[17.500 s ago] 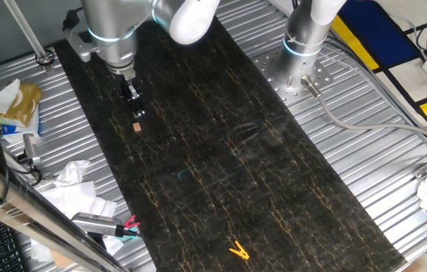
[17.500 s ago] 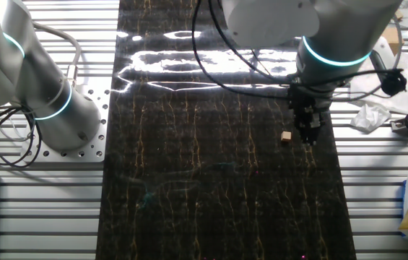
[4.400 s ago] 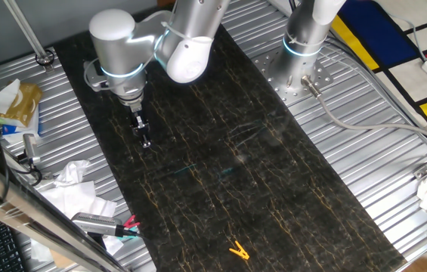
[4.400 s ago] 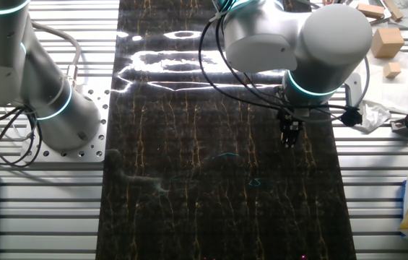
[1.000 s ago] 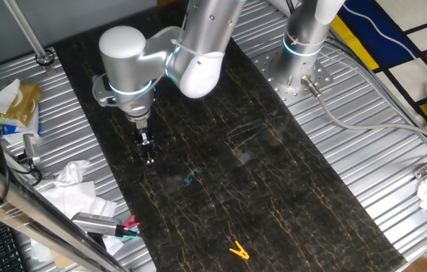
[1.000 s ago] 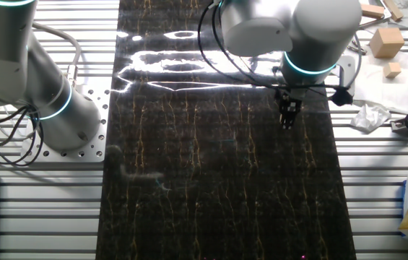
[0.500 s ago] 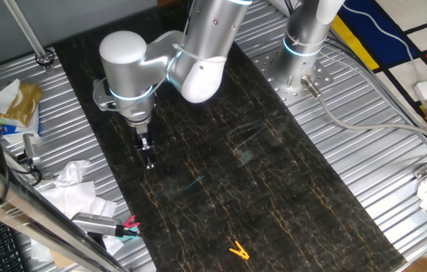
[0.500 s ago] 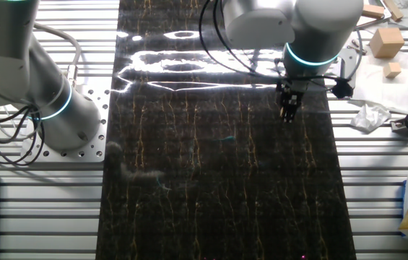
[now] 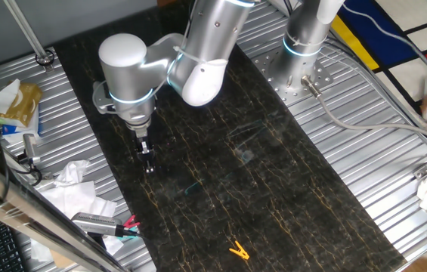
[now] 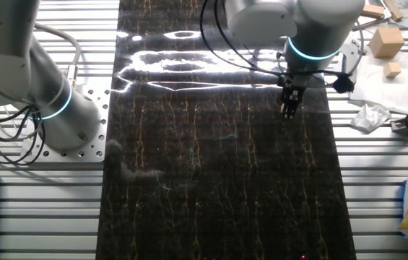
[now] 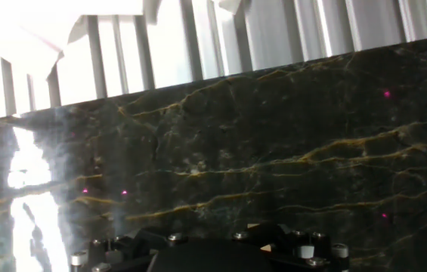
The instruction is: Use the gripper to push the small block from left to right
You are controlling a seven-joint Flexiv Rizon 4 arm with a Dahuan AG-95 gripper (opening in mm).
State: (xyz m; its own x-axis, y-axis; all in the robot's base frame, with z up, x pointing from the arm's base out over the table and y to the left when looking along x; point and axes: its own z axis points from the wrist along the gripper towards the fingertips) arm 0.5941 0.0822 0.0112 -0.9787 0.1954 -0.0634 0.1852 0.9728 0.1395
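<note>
My gripper is the narrow black tip under the silver arm's cyan ring. It points down at the left side of the black marbled mat, and its fingers look pressed together. In the other fixed view the gripper is near the mat's right edge. A faint tan patch, perhaps the small block, shows right at the tip; I cannot tell whether it touches. In one fixed view the block is hidden. The hand view shows the black gripper body, with a tan sliver beside it.
A yellow-orange clip lies at the mat's near end. The second arm's bolted base stands at the back right. Crumpled paper and tools lie left of the mat. Larger wooden blocks sit off the mat.
The gripper has crept a short way along the mat's edge: toward the near end in one fixed view, up the picture in the other fixed view. It stays low over the mat.
</note>
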